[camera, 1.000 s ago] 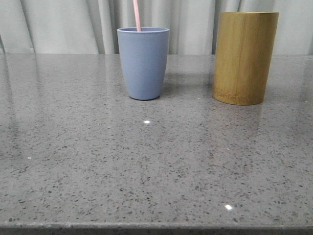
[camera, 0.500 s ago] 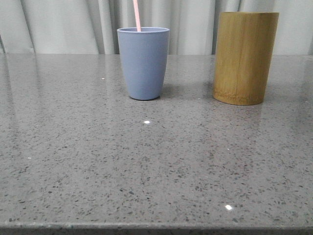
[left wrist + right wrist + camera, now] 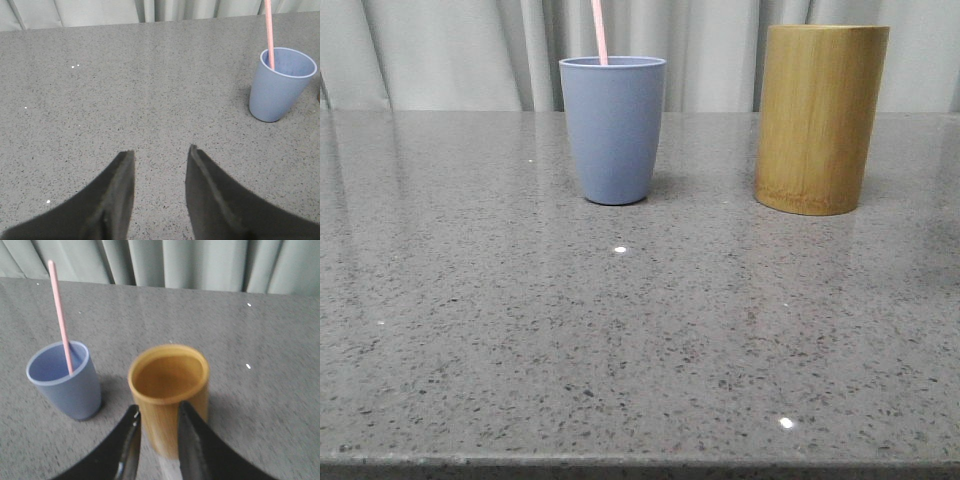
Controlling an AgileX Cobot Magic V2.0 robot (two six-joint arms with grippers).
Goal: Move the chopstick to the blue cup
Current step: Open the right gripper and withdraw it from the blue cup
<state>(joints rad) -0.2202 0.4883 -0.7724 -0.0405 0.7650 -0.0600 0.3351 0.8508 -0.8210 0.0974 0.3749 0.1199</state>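
The blue cup [image 3: 613, 128] stands upright at the back middle of the grey table. A pale pink chopstick [image 3: 600, 30] stands in it, its upper part sticking out above the rim. The cup [image 3: 278, 86] and the chopstick [image 3: 269, 32] also show in the left wrist view, far off to the side of my left gripper [image 3: 160, 152], which is open and empty above bare table. In the right wrist view the cup [image 3: 66, 380] holds the chopstick [image 3: 60, 315]. My right gripper [image 3: 159, 410] is open and empty, above and just short of the bamboo holder.
A tall tan bamboo cylinder holder [image 3: 820, 118] stands to the right of the blue cup; its inside [image 3: 169, 375] looks empty. Grey curtains [image 3: 460, 50] hang behind the speckled table [image 3: 620, 330]. Neither arm shows in the front view.
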